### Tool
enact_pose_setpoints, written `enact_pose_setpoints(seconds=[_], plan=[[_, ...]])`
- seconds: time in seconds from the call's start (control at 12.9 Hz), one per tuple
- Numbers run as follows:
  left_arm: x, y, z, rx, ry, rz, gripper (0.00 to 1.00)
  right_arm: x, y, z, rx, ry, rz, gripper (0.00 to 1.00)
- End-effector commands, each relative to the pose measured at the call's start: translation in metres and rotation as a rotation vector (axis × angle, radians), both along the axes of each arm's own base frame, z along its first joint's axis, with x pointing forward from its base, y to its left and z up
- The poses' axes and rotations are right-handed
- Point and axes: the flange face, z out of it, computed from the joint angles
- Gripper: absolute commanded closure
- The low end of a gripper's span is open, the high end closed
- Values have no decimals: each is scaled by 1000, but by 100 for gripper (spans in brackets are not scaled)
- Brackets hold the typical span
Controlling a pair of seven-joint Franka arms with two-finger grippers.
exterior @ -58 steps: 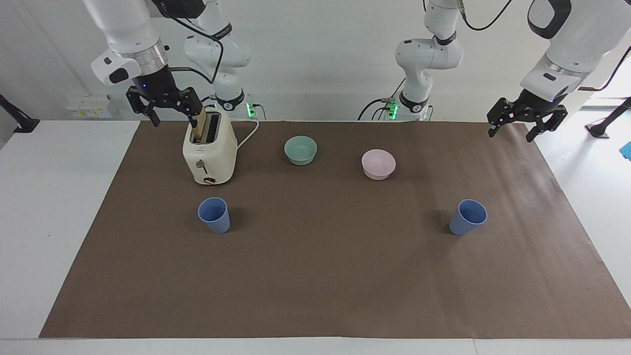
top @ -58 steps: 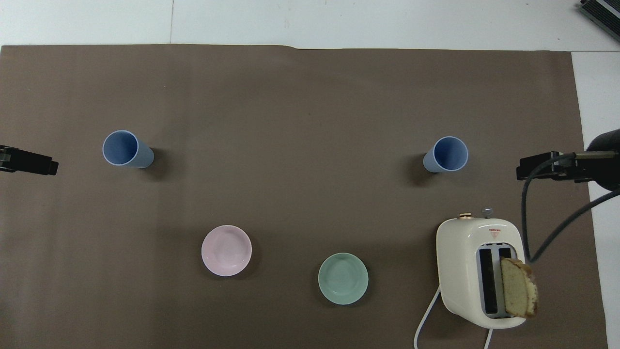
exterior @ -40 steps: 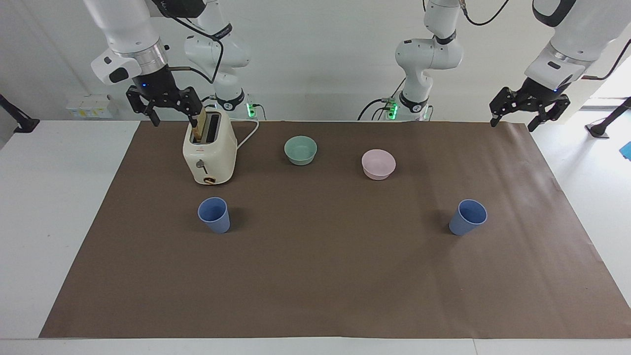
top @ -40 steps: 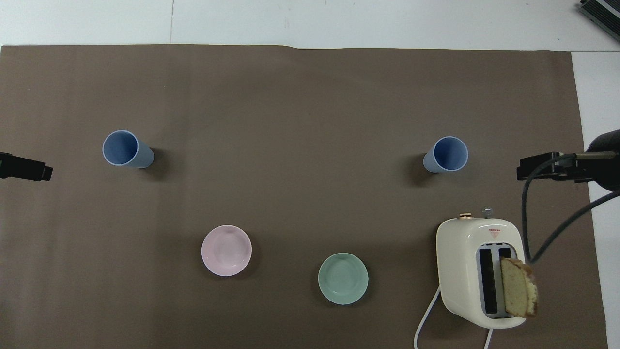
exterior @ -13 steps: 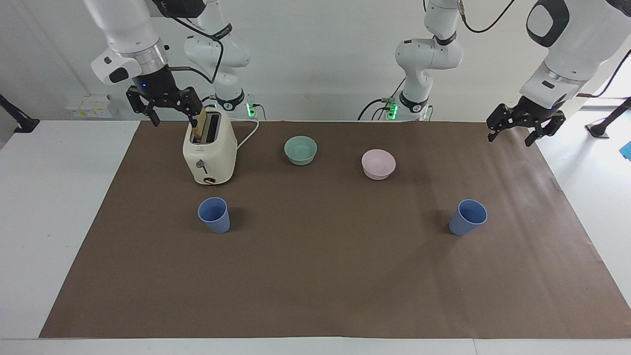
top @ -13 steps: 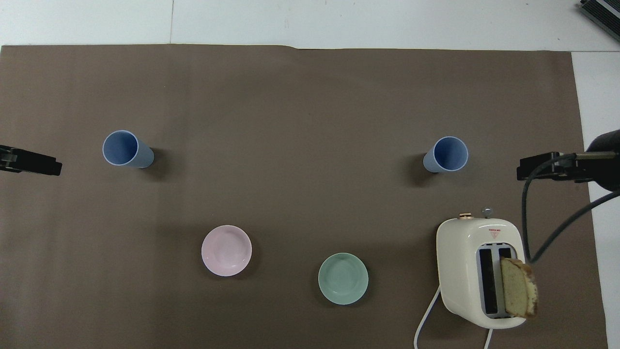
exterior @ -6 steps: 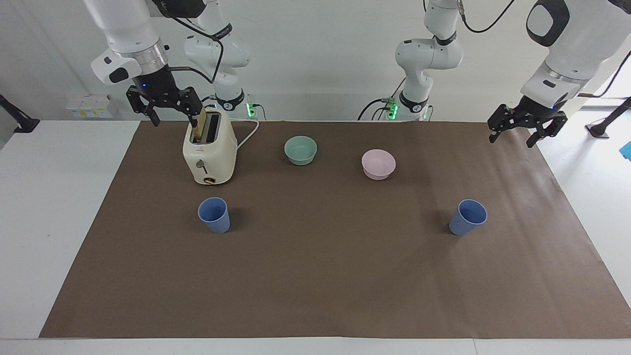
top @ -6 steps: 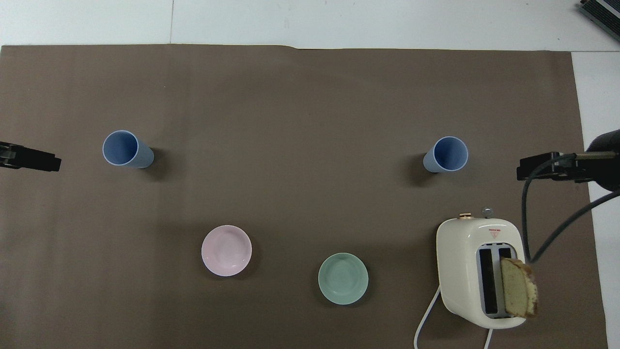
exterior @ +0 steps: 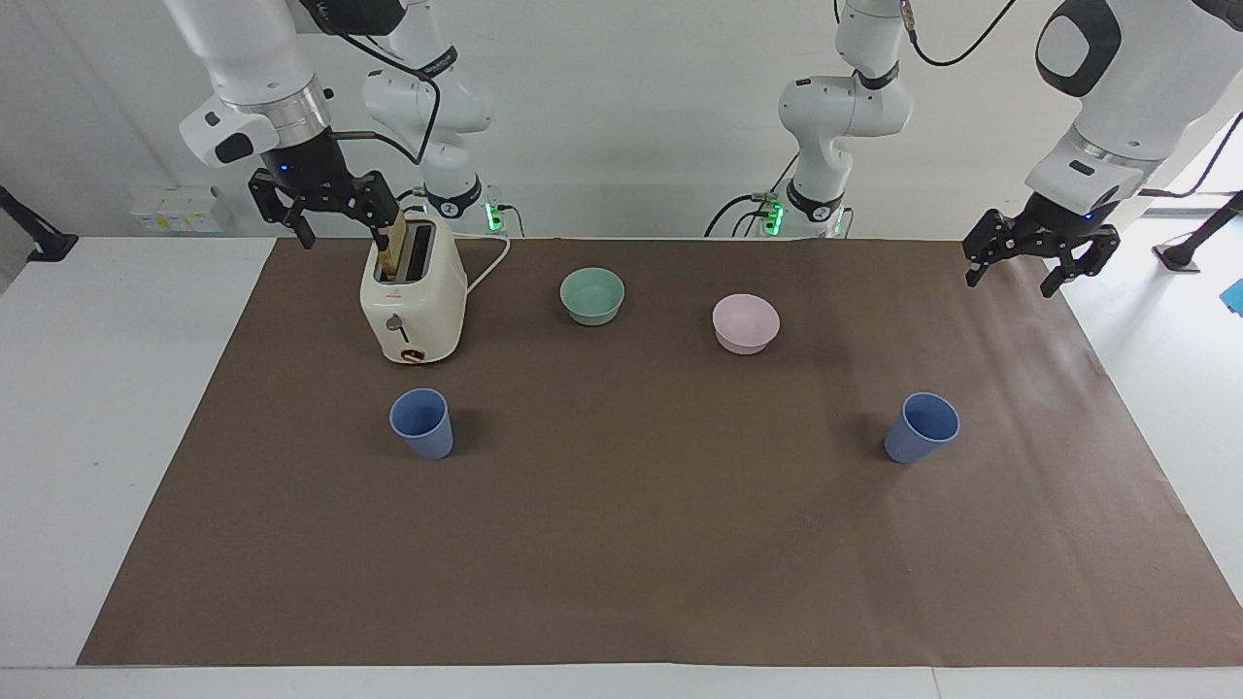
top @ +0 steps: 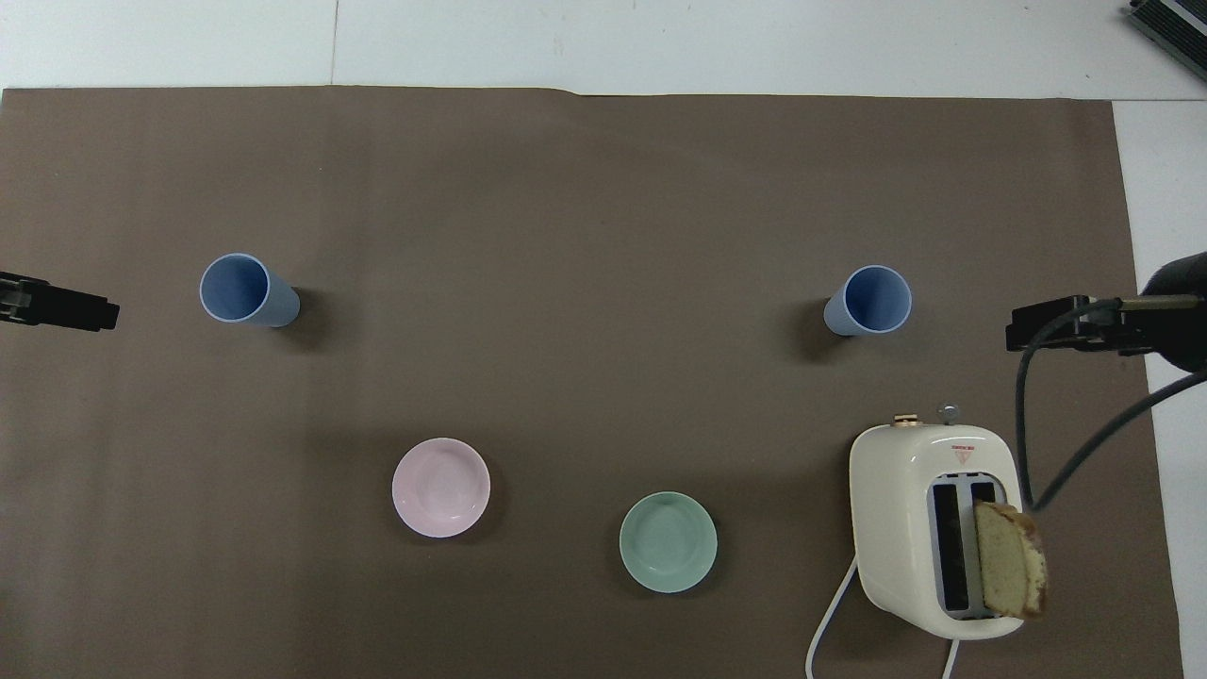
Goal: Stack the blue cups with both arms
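Both arms' jaws spread wide and empty, left gripper [exterior: 1015, 275] and right gripper [exterior: 340, 231] raised, blue cups [exterior: 421, 423] apart.

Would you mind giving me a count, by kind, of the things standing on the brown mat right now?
Blue cups: 2
Bowls: 2, one mint-green, one pale pink
Toaster: 1
Bread slice: 1, standing in the toaster's slot
Total: 6
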Motion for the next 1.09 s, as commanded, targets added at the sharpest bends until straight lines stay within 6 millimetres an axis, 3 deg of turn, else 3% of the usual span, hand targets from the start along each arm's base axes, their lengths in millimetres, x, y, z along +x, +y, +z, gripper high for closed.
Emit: enact_pose_setpoints(seconds=[0.0,1.01], plan=[[-3,3,-6,-13,-8,1,0,-6,1,0,19,-7,-3,0],[-3,4,-25,-16,8,46,0,-6,1,0,19,-7,-4,0]])
